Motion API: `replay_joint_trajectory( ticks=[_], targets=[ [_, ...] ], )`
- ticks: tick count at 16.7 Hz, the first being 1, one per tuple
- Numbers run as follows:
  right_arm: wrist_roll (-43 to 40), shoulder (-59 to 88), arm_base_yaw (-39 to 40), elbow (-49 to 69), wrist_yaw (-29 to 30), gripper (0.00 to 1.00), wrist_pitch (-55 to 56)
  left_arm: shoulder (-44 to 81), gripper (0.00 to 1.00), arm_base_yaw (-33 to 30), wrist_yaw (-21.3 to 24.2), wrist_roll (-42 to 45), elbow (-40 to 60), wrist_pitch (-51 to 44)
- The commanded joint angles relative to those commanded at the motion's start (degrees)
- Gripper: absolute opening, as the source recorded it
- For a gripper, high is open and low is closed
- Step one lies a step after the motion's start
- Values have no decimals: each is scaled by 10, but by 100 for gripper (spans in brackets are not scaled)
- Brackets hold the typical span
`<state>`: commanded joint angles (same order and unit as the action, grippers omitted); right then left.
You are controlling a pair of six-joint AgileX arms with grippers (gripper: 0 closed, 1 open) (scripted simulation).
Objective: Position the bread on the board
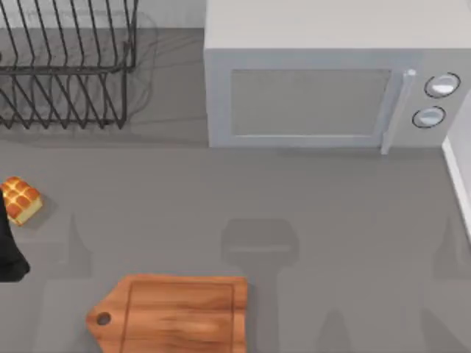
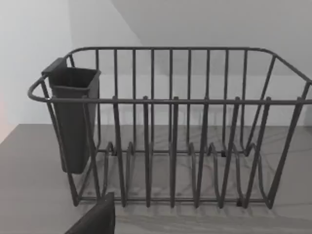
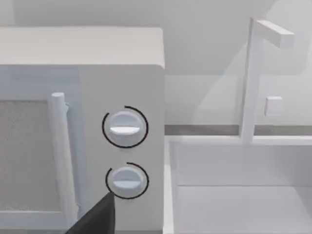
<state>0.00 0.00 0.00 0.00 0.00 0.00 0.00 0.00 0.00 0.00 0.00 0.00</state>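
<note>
The small squarish golden-brown loaf of pull-apart rolls, the bread [image 1: 20, 199], sits at the far left edge of the table, at about nine o'clock in the top view. A dark part of the left arm [image 1: 10, 254] shows just below it at the same edge; whether that arm's fingers are apart, together or clamped on the loaf cannot be told. The rectangular reddish-brown wooden cutting board [image 1: 176, 312], grooved round its edge with a holed handle pointing left, lies at about six o'clock, well apart from the bread and bare.

At twelve o'clock stands a pale grey microwave [image 1: 324, 88] with two round knobs, and at eleven o'clock a dark wire dish rack [image 1: 70, 70], which the left wrist view faces, a dark cutlery cup [image 2: 73, 117] hooked on its side.

By the look of it the task is at its opening step: the loaf is not yet on the board. The next move calls for a firm hold across the loaf's pale sides, then a carry to about six o'clock and a gentle set-down on the board's flat middle.
</note>
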Motion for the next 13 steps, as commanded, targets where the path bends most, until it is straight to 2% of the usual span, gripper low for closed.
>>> replay_joint_trajectory(
  ticks=[3,6,9,13],
  targets=[
    [0,0,0,0,0,100,0,6,100,1,0,3,6,-4],
    [0,0,0,0,0,100,0,59,100,4,-2,26,57,-38],
    [0,0,0,0,0,100,0,168,100,8,-2,68,148,-101],
    [0,0,0,0,0,100,0,388,100,13,-1,141,302,-213]
  ],
)
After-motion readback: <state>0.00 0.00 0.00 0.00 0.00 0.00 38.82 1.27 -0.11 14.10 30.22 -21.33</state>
